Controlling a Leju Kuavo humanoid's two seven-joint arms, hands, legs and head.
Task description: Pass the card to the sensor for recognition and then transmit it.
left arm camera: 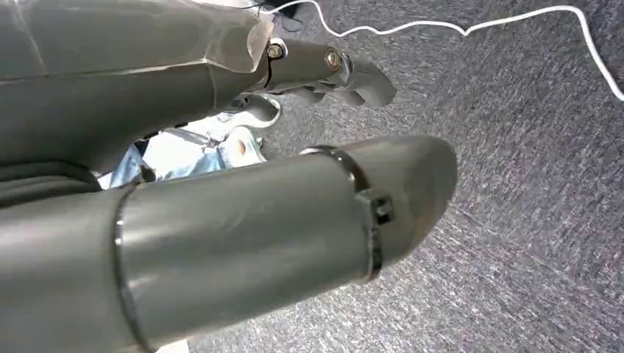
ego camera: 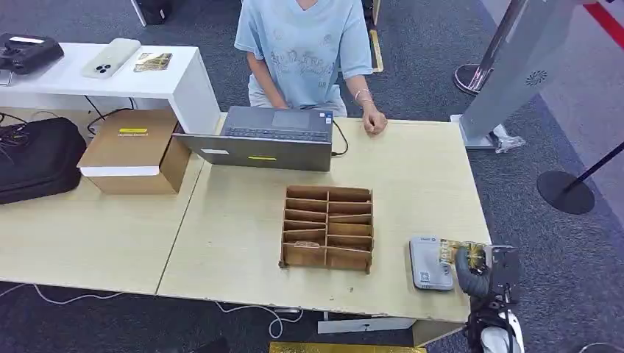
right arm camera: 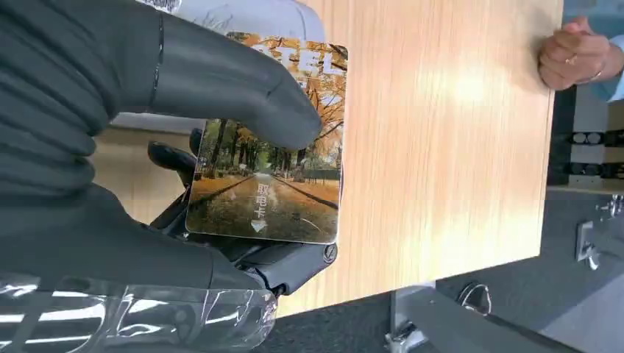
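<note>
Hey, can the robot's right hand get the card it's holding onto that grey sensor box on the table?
Probably yes. The right hand grips the autumn-photo card right beside the flat grey sensor box, the card already overlapping its edge, with nothing between them.

A light wooden table [ego camera: 243, 243] fills the middle of the head view, with a seam running from upper centre down to lower left. On it, at upper centre, sits an open laptop [ego camera: 276, 136]. A cardboard box [ego camera: 135, 151] lies at upper left, beside a black bag [ego camera: 37, 158] at the left edge. A divided cardboard organizer [ego camera: 327, 228] stands at centre. A grey sensor [ego camera: 430, 262] lies at the lower right, near the table edge. A person's hand [ego camera: 374, 121] rests on the far edge, right of the laptop.
</note>
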